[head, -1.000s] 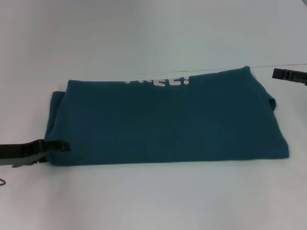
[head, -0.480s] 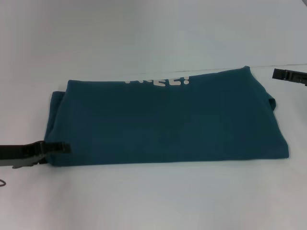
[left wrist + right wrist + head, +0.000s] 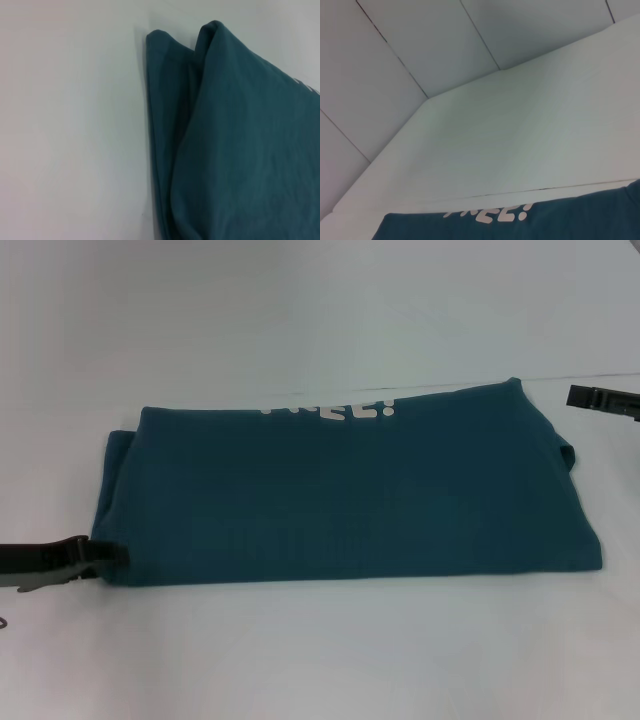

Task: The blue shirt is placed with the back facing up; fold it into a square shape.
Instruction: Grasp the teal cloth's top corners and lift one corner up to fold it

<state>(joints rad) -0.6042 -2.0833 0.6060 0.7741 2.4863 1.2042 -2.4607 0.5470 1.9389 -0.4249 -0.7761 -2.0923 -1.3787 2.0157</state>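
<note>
Teal-blue cotton, the blue shirt (image 3: pixel 345 490) lies folded into a wide band across the middle of the white table (image 3: pixel 320 300), part of its white lettering (image 3: pixel 330 409) showing along the far edge. Soft, light and limp, the cloth should drape and sag wherever it is lifted, and stacked layers could slide apart; the left wrist view shows at least two layers lapped at the left end (image 3: pixel 172 100). Judging by that, the best hold is a pinch through all layers at an end corner, so the fold carries over together. The left gripper (image 3: pixel 112 552) sits low at the shirt's near-left corner, its tips at the hem; whether they are together or apart cannot be told. The right gripper (image 3: pixel 590 396) hangs just off the far-right corner, clear of the fabric, its state likewise unclear. Bare tabletop surrounds the shirt on every side, widest beyond the far edge, leaving ample room to swing one end over the other.
</note>
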